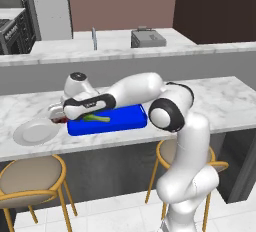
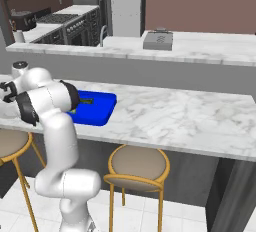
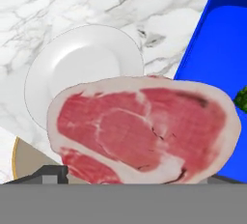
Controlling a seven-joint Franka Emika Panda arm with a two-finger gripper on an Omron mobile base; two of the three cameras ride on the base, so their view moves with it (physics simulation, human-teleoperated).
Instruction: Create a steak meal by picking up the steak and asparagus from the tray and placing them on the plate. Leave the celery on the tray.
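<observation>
I see steak (image 3: 144, 129) filling hand view close up, held in gripper (image 1: 59, 116), jaws spread wide around it. Steak hangs above marble counter (image 3: 72, 6), between plate (image 3: 84, 66) and tray (image 1: 122, 118). Plate bare. Celery (image 1: 96, 118) lies on tray under forearm. Asparagus: dark green bit (image 3: 241, 97) at tray edge.

Glossy white robot arm (image 1: 185, 166), thick rounded links. Black disc caps at joints, largest at elbow. Black band with faint pale marking along forearm link near wrist. Small dark spot on rounded white wrist housing. Bulbous white base section.
</observation>
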